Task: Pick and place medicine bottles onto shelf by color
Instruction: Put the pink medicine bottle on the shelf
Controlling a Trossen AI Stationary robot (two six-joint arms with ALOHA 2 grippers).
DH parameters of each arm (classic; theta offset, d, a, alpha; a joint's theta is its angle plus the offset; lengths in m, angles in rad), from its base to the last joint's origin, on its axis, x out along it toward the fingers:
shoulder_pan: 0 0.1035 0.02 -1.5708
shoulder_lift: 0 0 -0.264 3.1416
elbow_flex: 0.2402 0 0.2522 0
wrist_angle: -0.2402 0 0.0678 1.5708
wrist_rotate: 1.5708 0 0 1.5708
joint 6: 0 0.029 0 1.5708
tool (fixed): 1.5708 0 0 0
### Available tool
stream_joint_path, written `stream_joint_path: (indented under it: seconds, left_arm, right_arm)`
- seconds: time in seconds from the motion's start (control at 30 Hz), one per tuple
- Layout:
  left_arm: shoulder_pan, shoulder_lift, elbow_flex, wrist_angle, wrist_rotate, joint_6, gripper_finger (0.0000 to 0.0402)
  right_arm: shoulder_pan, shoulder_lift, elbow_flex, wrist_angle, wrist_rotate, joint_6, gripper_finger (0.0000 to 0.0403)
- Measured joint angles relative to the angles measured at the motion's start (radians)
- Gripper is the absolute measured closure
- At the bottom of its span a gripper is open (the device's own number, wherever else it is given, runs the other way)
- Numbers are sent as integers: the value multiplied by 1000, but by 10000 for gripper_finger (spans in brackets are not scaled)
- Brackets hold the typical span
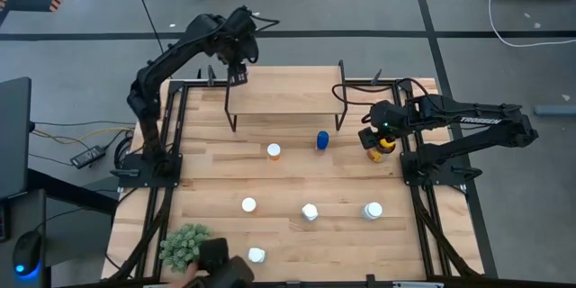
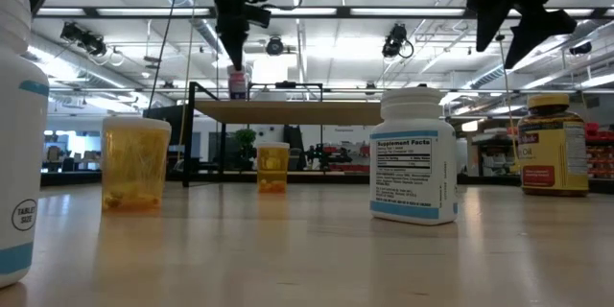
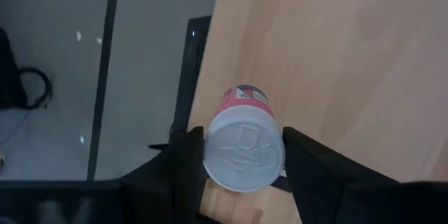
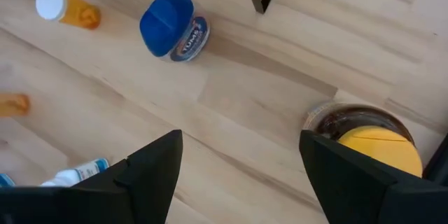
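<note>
Left gripper [image 3: 241, 164], fingers standing on either side of the white cap of a pink bottle [image 3: 243, 155]; the bottle is sitting upright between them with its long axis vertical, in line with the wrist, and whether the fingers are pressing the cap or standing just clear of it cannot be told. In the level view the bottle is resting on the shelf [image 2: 297, 112] near its left end, directly under the left gripper [image 2: 233, 46]. From above, that gripper [image 1: 238, 76] is hanging over the shelf's [image 1: 279, 101] 9 o'clock end. Right gripper [image 4: 241, 175], fingers spread wide and holding nothing, is hovering beside the amber bottle [image 4: 369, 140] with the yellow cap, which is standing upright toward 6 o'clock of the jaws in the overhead view [image 1: 382, 144]. The blue bottle [image 1: 322, 140] is standing toward 9 o'clock of it. Judgement: the right arm is the nearer one for the amber bottle.
</note>
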Motion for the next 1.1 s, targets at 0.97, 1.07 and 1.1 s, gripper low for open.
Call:
stream_joint_path:
  seconds: [0.97,1.07,1.1]
  left_arm:
    - [35,83,52,-11,25,27,215]
    - [36,83,52,-13,24,29,216]
    - [36,83,52,-14,23,28,217]
  right_arm:
    - [58,0,0,0,40,-8,107]
    - [58,0,0,0,40,-7,107]
    - [58,0,0,0,40,-7,107]
